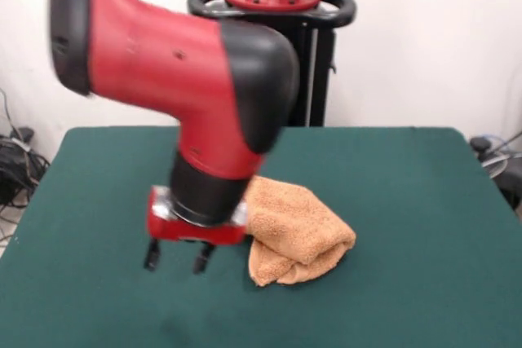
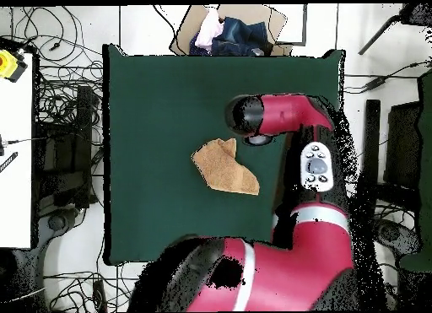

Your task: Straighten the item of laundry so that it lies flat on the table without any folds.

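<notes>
Your red-and-black gripper (image 1: 176, 260) hangs with its two dark fingers spread apart and nothing between them, tips well above the dark green felt-topped table (image 1: 408, 201). The folded, bunched orange-tan terry towel (image 1: 295, 231) lies near the table's middle, just beside the gripper, toward the right in the front view. Its long axis runs diagonally in the overhead view (image 2: 224, 166). You likely need to shift sideways onto an edge. Bare felt surrounds the towel, leaving ample room to spread it.

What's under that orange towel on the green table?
Only the green table shows around the folded towel. Its layers cover whatever lies beneath, so nothing else can be seen.
</notes>
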You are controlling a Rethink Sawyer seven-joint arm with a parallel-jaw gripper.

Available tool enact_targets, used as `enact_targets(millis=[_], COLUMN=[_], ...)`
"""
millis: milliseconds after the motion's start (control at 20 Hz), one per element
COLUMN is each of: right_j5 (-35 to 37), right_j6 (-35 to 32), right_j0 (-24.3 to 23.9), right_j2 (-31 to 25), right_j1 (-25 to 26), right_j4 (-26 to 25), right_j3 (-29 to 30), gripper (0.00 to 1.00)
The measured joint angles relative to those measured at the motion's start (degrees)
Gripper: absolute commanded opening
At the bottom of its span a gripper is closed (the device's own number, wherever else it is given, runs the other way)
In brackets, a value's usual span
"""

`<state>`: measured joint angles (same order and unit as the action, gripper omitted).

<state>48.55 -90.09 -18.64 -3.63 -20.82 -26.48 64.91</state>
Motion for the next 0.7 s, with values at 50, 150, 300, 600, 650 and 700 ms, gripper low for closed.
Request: enact_targets(millis=[50, 150, 300, 600, 650, 700], right_j5=[-0.4, -1.6, -3.0, -4.2, -4.2, -4.2], right_j6=[0.0, 0.0, 0.0, 0.3, 0.4, 0.5], right_j0=[-0.6, -2.4, -5.2, -9.7, -10.0, -10.4], right_j2=[-0.1, -0.5, -1.8, -4.9, -5.2, -5.5], right_j1=[-0.5, -2.1, -4.1, -6.5, -6.6, -6.7], right_j4=[0.0, 0.0, 0.0, -0.6, -0.8, -1.0], right_j3=[0.6, 2.8, 5.7, 10.2, 10.5, 10.8], gripper=[1.00, 1.00, 1.00, 1.00, 1.00, 1.00])
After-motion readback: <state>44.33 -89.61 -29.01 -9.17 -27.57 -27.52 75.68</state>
